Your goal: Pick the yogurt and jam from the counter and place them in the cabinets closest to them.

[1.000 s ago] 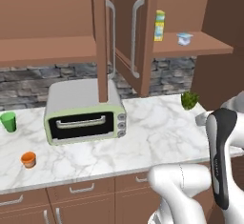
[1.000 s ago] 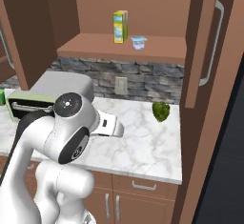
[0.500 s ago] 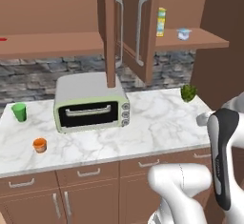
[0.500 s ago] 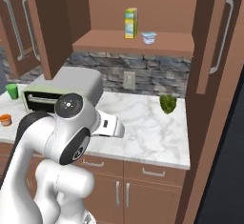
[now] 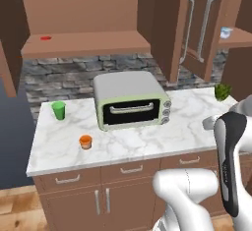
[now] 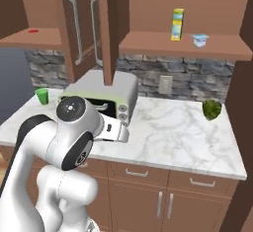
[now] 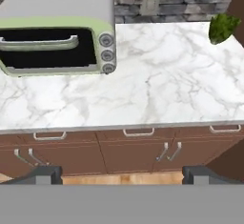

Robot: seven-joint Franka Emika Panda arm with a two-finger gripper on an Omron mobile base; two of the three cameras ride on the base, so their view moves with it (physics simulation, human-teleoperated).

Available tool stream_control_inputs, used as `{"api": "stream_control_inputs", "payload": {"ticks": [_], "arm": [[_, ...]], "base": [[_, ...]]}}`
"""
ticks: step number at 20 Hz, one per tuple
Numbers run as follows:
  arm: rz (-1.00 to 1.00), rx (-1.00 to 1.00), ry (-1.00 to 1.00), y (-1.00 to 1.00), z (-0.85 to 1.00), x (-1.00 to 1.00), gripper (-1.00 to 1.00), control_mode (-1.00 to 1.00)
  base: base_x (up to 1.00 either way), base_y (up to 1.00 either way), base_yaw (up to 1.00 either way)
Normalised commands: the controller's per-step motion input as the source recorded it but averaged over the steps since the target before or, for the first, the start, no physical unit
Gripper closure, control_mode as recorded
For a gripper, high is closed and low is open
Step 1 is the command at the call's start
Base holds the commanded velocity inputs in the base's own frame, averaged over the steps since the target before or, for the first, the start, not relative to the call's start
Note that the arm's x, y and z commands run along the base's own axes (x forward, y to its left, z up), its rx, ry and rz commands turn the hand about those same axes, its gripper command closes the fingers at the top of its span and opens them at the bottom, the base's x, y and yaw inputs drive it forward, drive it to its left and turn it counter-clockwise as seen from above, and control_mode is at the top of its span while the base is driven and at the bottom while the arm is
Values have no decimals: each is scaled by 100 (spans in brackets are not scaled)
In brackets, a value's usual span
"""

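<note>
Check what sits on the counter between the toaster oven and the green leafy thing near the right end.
Nothing: bare marble counter between toaster oven and green leafy thing in the hand view.

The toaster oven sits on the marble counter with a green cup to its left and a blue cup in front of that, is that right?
Not quite: the small cup in front is orange, not blue, as the left base view shows. The toaster oven does sit on the marble counter, green cup to its left.
</note>
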Motion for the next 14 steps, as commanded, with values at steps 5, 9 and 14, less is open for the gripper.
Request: {"api": "stream_control_inputs", "payload": {"ticks": [5, 9, 14], "arm": [[0, 0, 0, 0, 0, 0, -100, 100], [0, 0, 0, 0, 0, 0, -100, 100], [0, 0, 0, 0, 0, 0, -100, 100]], "base": [[-18, 75, 0], [-14, 69, 0], [-9, 56, 0]]}}
